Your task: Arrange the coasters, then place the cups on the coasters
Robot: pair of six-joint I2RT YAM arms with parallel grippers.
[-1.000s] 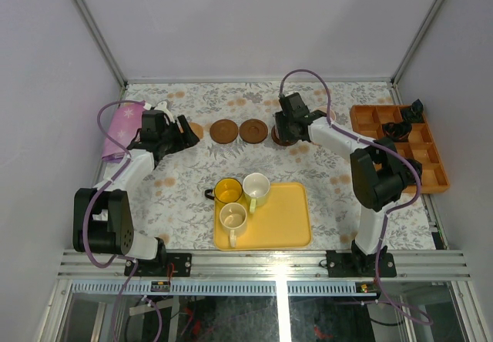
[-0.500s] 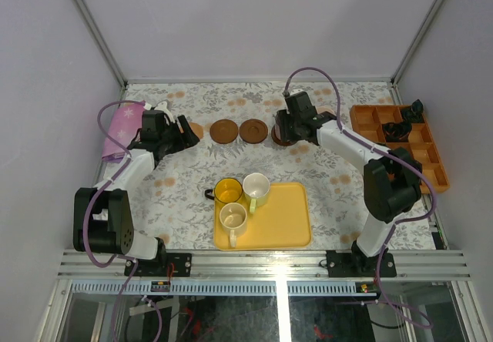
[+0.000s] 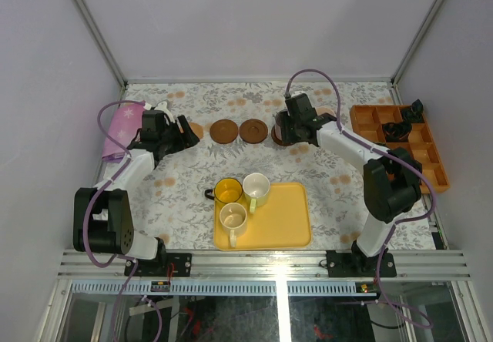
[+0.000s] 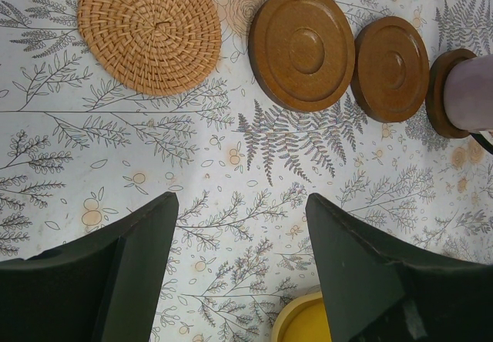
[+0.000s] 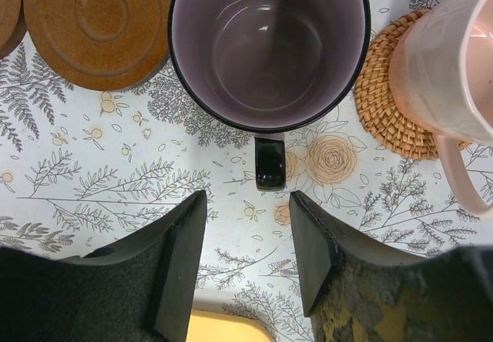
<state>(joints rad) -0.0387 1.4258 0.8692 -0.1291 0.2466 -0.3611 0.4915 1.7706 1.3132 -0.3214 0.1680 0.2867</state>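
Observation:
The grey-purple cup [image 5: 268, 49] stands upright on a dark brown coaster [image 4: 445, 94], its black handle pointing at my right gripper [image 5: 246, 238]. That gripper is open just short of the handle and holds nothing. To the cup's right, a pale pink cup [image 5: 451, 57] sits on a woven tan coaster [image 5: 381, 103]. Two bare dark brown coasters [image 4: 301, 48] [image 4: 390, 68] and a bare woven tan coaster [image 4: 149, 30] lie in a row to the left. My left gripper [image 4: 243, 234] hovers open and empty near them. The yellow cup [image 3: 228, 191] and two cream cups [image 3: 256, 187] [image 3: 233, 217] stand on the yellow tray [image 3: 289, 219].
An orange divided tray [image 3: 400, 145] with small black objects [image 3: 414, 109] sits at the right edge. A pink cloth [image 3: 123, 130] lies at the far left, behind the left arm. Grey walls close in the table on three sides.
The right arm's elbow has swung to the right and its gripper has shifted slightly beside the grey-purple cup. The left arm has not moved.

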